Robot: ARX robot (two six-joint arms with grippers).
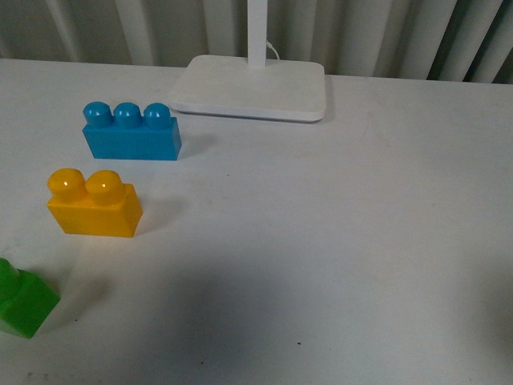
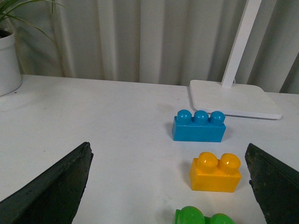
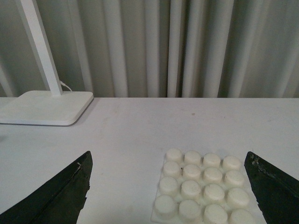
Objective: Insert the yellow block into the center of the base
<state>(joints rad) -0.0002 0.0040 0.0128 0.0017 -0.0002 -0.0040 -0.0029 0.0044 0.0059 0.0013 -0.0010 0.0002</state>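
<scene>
The left claw [image 2: 167,154] is seen wide open in its wrist view. Its two dark fingers [image 2: 56,186] are spread far apart and nothing is held between them. It is raised above the white table [image 1: 337,241], and no brick is touched by it. The yellow block [image 2: 216,175] is seen ahead of this claw, within the span of the open fingers and closer to one of them than to the other. It stands upright on the table with its two rounded studs on top.

In the front view the yellow block [image 1: 94,210] is placed on the left part of the table. The blue three-stud brick [image 1: 132,136] is set just behind it, farther from the robot and clear of it. The green brick [image 1: 24,301] lies nearer the robot at the left edge and is partly cut off by the frame.

The right claw [image 3: 168,156] is likewise held wide open and empty, with its dark fingers [image 3: 51,196] spread well apart. The base [image 3: 201,186] lies flat on the table ahead of it, with its grid of round white studs facing up and nothing seated on them. The base is not shown in the front view, so its separation from the yellow block cannot be judged.

A flat white slab [image 1: 252,88] with an upright pole [image 1: 256,32] stands at the far side of the table, in front of a pale curtain [image 3: 187,46]. A white plant pot [image 2: 8,60] is seen at the edge of the left wrist view.
</scene>
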